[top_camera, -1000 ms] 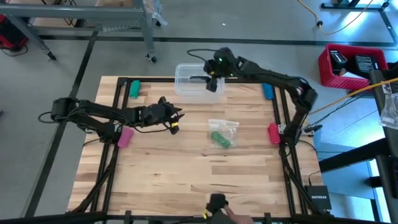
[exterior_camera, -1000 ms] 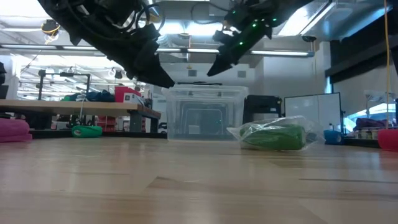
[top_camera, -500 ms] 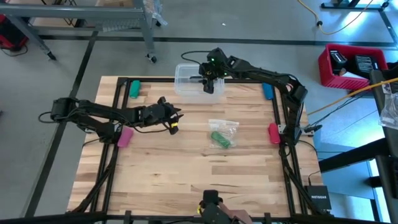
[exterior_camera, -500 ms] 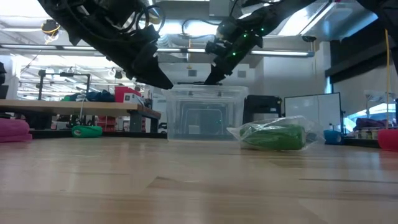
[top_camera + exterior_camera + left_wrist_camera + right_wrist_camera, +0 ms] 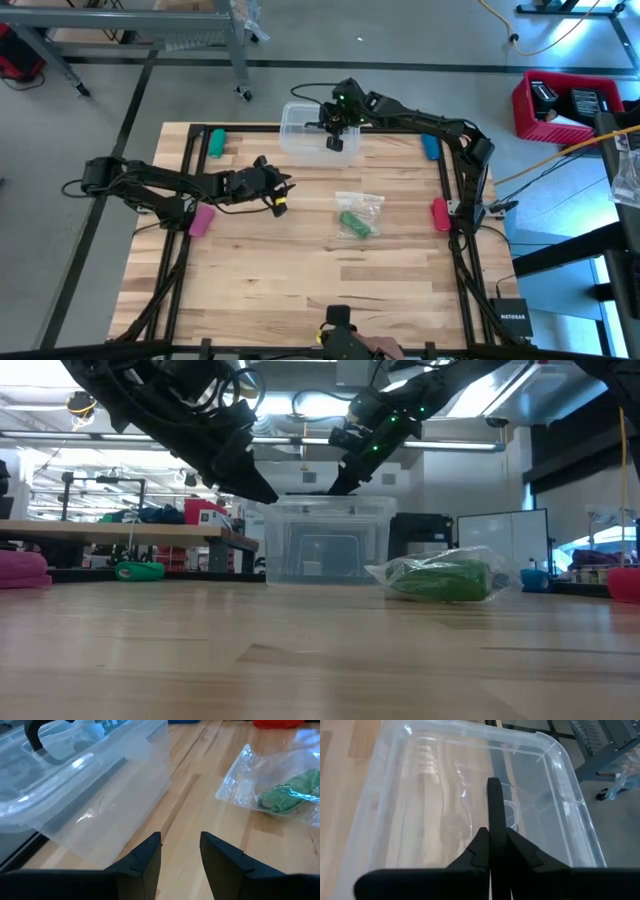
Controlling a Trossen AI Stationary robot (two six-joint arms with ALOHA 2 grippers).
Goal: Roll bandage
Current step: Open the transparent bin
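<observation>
bandage [image 5: 353, 222] bagged mid-worktop [image 5: 300, 290], toward the right of nearer left pincer [image 5: 285, 190], apart | right pincer [image 5: 336, 141] over box [image 5: 298, 128], clamped on dark bar [image 5: 493, 805]

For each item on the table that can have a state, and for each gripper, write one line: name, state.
clear box: closed, lid on.
right gripper: shut on lid handle.
left gripper: open, empty, above the table.
plastic bag: lying on the table, holding the bandage.
bandage: bunched inside the bag, not laid out.
</observation>
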